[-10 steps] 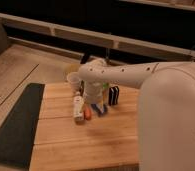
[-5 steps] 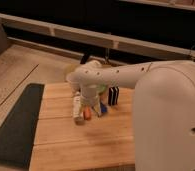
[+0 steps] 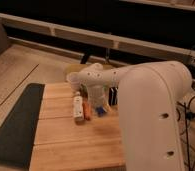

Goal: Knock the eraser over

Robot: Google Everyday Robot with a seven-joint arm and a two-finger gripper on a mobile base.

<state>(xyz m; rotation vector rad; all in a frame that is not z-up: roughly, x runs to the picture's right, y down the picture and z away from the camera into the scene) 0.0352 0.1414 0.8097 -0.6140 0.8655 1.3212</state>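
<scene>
one eraser point(image 3: 113, 95), one cup point(image 3: 72, 79), jaws between them

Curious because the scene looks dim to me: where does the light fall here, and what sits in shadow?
Camera view: warm light falls on the wooden table and the white arm, while the background behind is dark. Camera view: the gripper hangs low over the table, just left of the eraser, with shade beneath it. The arm covers part of the eraser.

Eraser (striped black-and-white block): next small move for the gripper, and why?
Probably a short sideways push of the gripper toward picture right, into the small black-and-white striped eraser. The gripper hangs low over the wooden table, just beside the eraser, which looks upright and partly hidden by the white arm. A push near its top should tip it.
</scene>
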